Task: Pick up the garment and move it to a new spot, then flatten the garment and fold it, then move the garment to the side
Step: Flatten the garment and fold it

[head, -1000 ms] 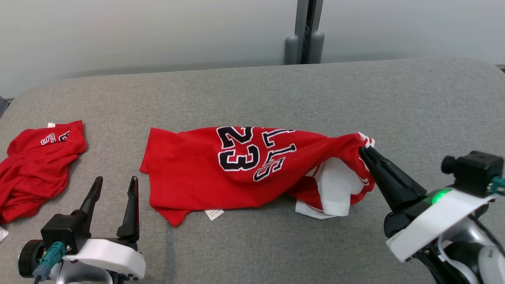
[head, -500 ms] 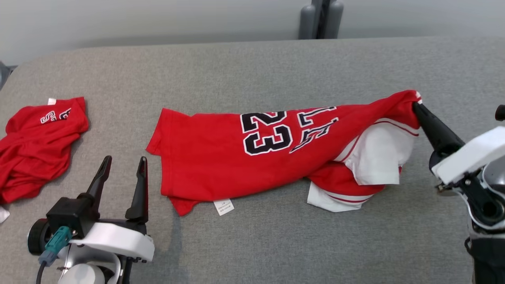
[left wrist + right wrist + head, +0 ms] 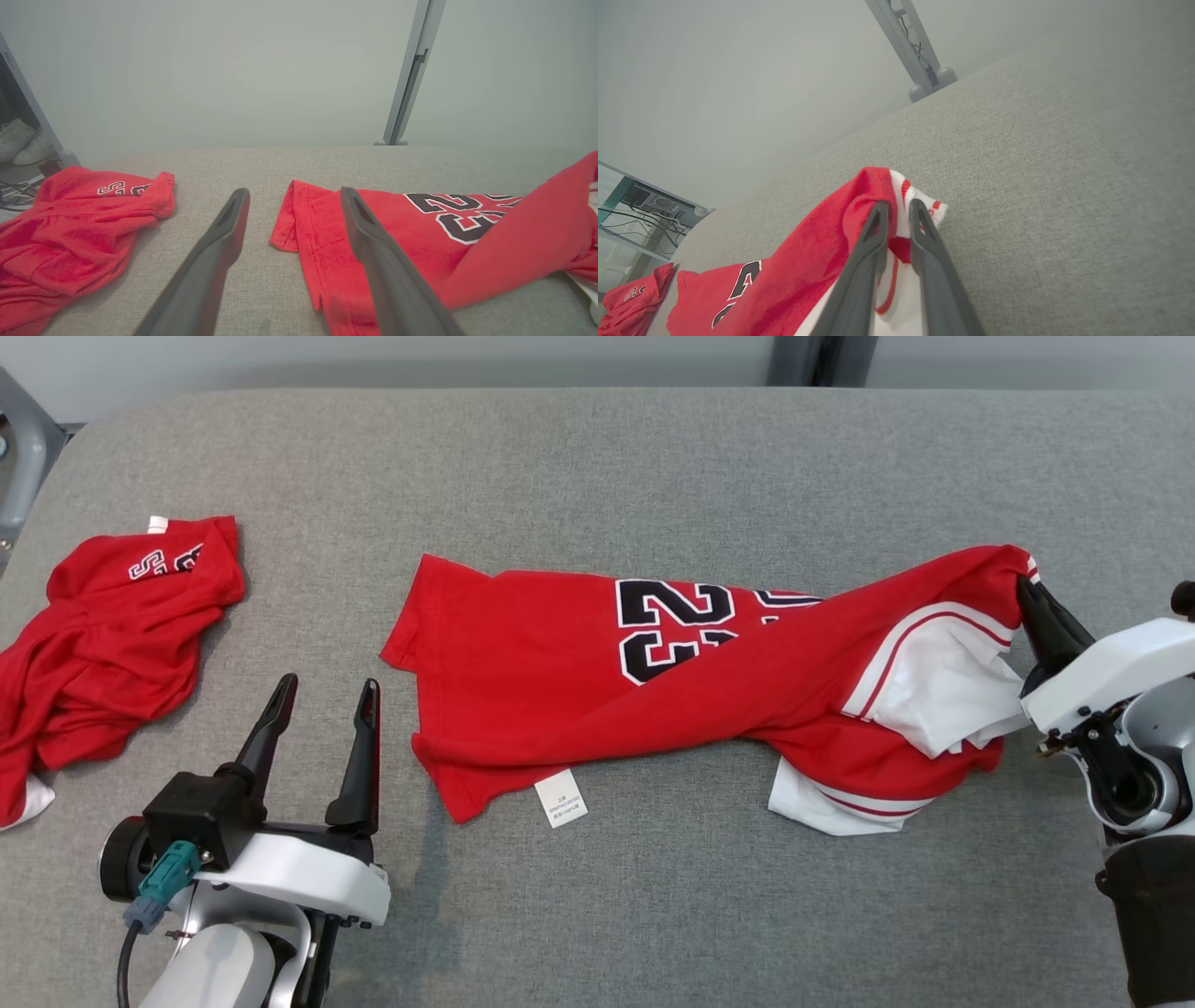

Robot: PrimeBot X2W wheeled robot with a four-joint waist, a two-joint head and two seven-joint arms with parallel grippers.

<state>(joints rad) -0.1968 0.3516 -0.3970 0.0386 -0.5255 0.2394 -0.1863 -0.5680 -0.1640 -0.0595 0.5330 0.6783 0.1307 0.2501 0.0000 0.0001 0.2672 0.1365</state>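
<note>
On the grey tabletop [image 3: 653, 457], your right gripper [image 3: 1027, 586], pinched shut on the jersey [image 3: 523, 691], has stretched it rightward (left gripper [image 3: 329, 683] waits, wide apart); flattening looks begun.

Layout on the table [image 3: 597, 457]
The garment [image 3: 709, 681] lies at the centre; the other shirt [image 3: 103, 635] lies at its 9 o'clock, well apart.
</note>
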